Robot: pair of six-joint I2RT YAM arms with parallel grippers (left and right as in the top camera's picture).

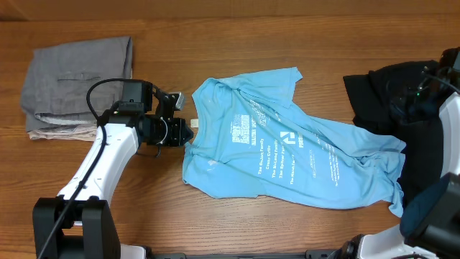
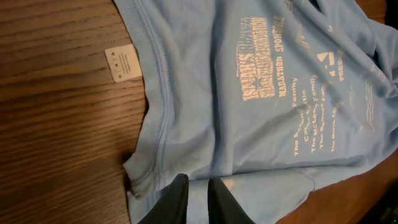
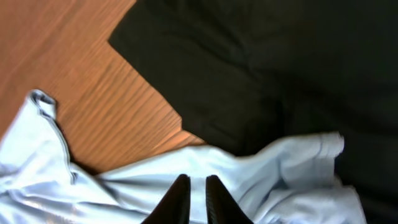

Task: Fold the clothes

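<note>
A light blue T-shirt [image 1: 287, 151] with white print lies spread and rumpled in the middle of the table, its collar to the left. My left gripper [image 1: 185, 135] is at the collar and shoulder edge. In the left wrist view its fingers [image 2: 198, 183] are together just over the shirt's shoulder [image 2: 249, 93], holding nothing that I can see. My right gripper [image 3: 193, 182] is shut and hovers over the shirt's right end [image 3: 124, 186], beside a black garment [image 3: 280, 62]. In the overhead view the right gripper blends into the dark garment.
A folded grey garment [image 1: 79, 75] lies at the back left. The black garment [image 1: 374, 101] lies crumpled at the right, touching the shirt's right end. A white neck label [image 2: 121, 62] sticks out of the collar onto the wood.
</note>
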